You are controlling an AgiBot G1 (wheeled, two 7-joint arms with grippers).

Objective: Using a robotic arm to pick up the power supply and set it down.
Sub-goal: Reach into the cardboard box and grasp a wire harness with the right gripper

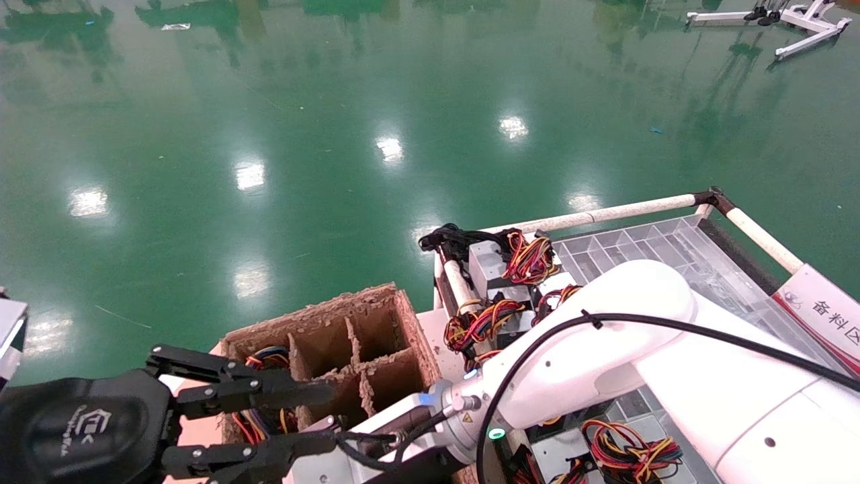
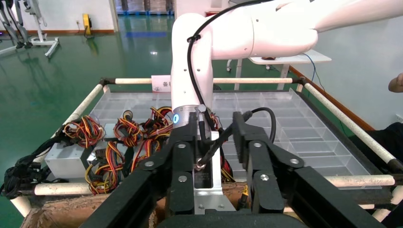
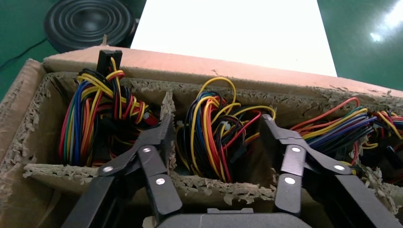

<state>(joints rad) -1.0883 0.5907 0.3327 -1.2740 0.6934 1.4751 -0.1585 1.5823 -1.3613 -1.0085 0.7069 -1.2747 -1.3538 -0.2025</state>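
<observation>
I see green floor [image 1: 269,134] filling the upper frame. Lower right, the white robotic arm [image 1: 605,349] reaches left across the clear tray [image 1: 645,249]. Cardboard box [image 1: 376,316] w/ dividers sits lower centre. Right pincer [image 3: 216,152] is spread wide, straddling a middle cell w/ a wire bundle [image 3: 214,128]; nothing gripped. Left pincer [image 1: 316,417] at lower left is only slightly parted, holding nothing. Power supply [image 1: 487,265] units lie in the tray, centre-right.
</observation>
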